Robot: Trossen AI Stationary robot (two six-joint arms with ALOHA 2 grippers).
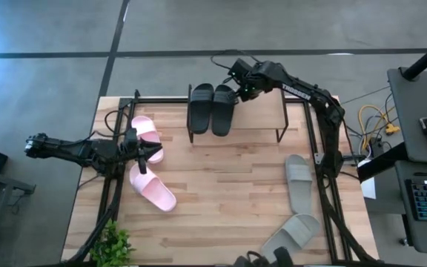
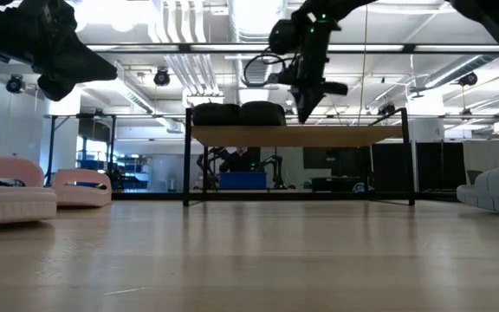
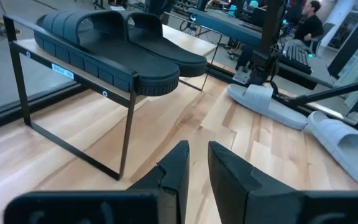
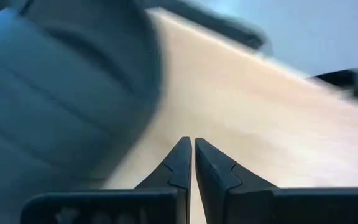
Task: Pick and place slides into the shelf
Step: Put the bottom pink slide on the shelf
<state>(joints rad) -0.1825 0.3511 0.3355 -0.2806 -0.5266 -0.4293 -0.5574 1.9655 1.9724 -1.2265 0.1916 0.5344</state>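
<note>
Two black slides (image 1: 201, 107) (image 1: 224, 109) lie side by side, soles down, on the left part of the shelf's wooden top board (image 1: 262, 111). My right gripper (image 1: 237, 92) hovers shut over the shelf's far edge, just right of the right black slide (image 4: 55, 93), its fingers pointing steeply down at the bare board (image 4: 241, 118). Two pink slides (image 1: 145, 133) (image 1: 153, 190) lie on the table at the left. Two grey slides (image 1: 299, 182) (image 1: 291, 233) lie at the right. Between the pink slides my left gripper (image 1: 156, 153) is held above the table, narrowly open with nothing in the gap (image 3: 197, 152).
The shelf (image 2: 297, 136) stands on thin dark legs at the table's far middle, with the right part of its board bare. A small green plant (image 1: 113, 245) sits at the near left corner. Black frame rails run along the table's left and right edges.
</note>
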